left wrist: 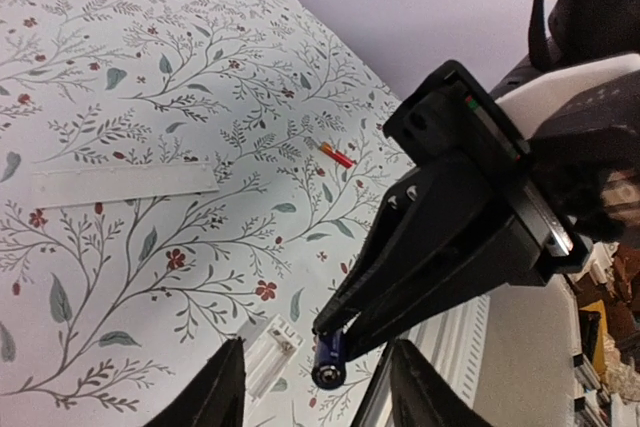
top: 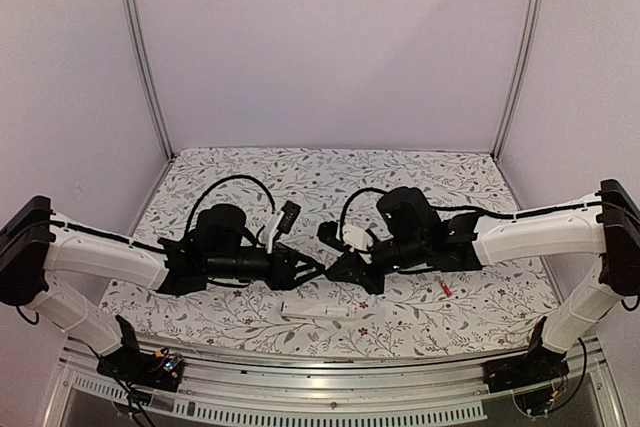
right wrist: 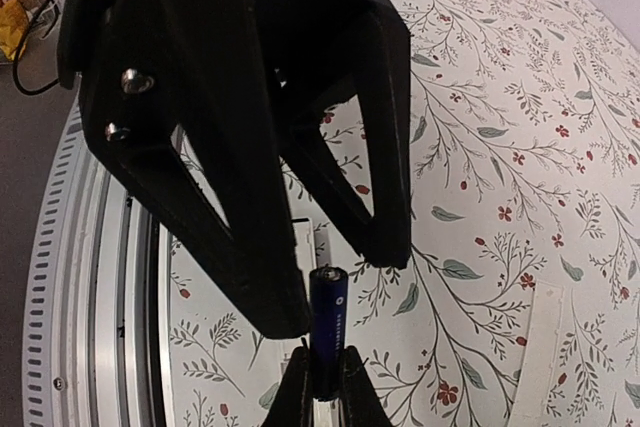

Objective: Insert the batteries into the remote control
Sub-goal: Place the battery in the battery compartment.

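Enclosure: pale lilac walls, aluminium corner posts; worktop (top: 330, 172) covered in leaf-print cloth.
Remote control (top: 318, 310): white, lay flat by the middle of the near edge, its compartment uncovered.
Dark battery (right wrist: 328, 312): held high above the table, clamped at one end in the right jaws.
Left jaws: part-open, one on either side of the dark battery.
Red battery (top: 444, 288): lay on the cloth toward the right edge.
Thin white plate (left wrist: 125, 184): lay flat, apart from the remote control.
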